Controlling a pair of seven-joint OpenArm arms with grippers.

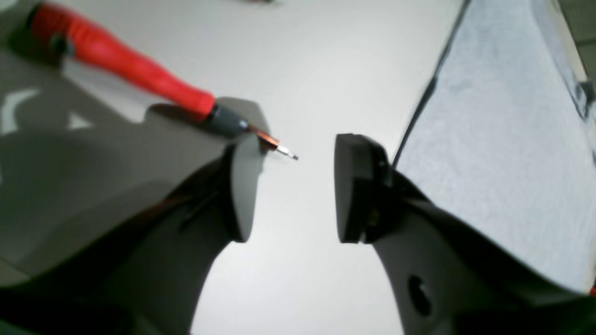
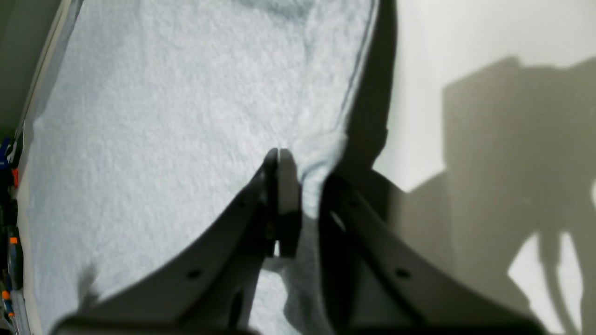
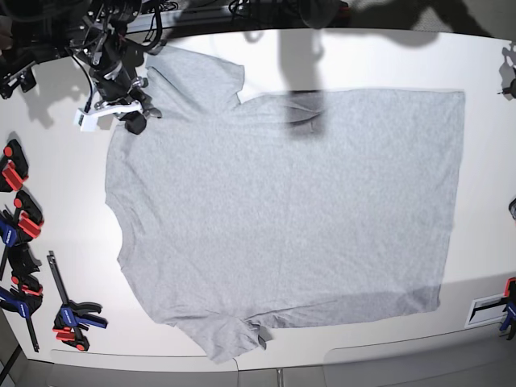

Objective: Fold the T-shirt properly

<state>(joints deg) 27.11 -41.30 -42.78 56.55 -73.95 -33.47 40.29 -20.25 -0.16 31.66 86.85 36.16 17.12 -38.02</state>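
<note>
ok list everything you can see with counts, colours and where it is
T-shirt: one, light grey, spread across the table, one edge pinched by the right gripper
screwdriver: one, red handle, on the table beside the shirt, in the left wrist view
tools: several, black, red, blue and orange, along the left edge of the base view
table: one, white, under the shirt
left gripper: one, black, open, clear of the shirt
right gripper: one, black, shut on the shirt's edge
</note>
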